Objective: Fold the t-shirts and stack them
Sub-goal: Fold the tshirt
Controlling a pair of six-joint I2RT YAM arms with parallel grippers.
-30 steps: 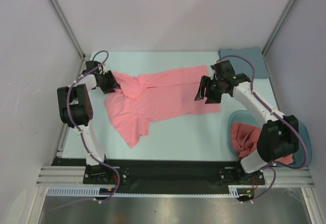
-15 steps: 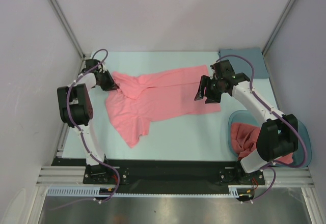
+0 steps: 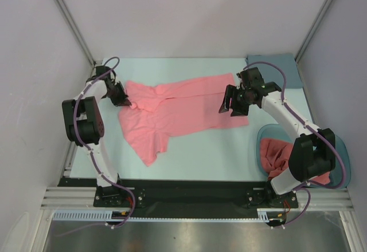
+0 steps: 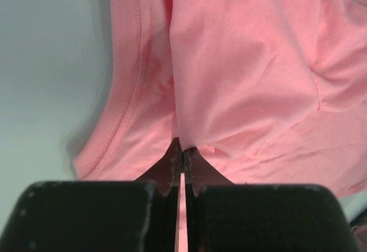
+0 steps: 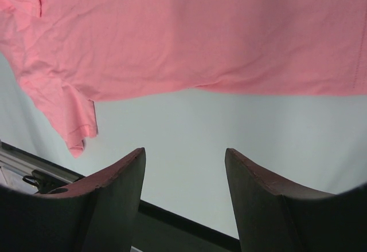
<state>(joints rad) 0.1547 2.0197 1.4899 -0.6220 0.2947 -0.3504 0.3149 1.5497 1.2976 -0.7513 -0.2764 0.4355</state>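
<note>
A salmon-pink t-shirt (image 3: 178, 111) lies spread and rumpled across the middle of the pale table (image 3: 200, 149). My left gripper (image 3: 127, 101) is at its left edge, shut on a pinch of the fabric. In the left wrist view the left gripper (image 4: 182, 149) has its fingertips together, with the t-shirt (image 4: 246, 74) bunched up from between them. My right gripper (image 3: 230, 108) hovers open over the shirt's right end. In the right wrist view the right gripper (image 5: 184, 156) holds nothing, with bare table under it and the t-shirt (image 5: 200, 34) beyond. A second t-shirt (image 3: 277, 154) lies crumpled in the tub.
A teal translucent tub (image 3: 257, 140) stands at the right front beside the right arm's base. A grey-blue cloth (image 3: 285, 69) lies flat at the back right corner. Grey walls close in the table on the left, back and right.
My left gripper's jaws have closed on the shirt's left edge, bunching the fabric there. The right arm and its open gripper have stayed still.
</note>
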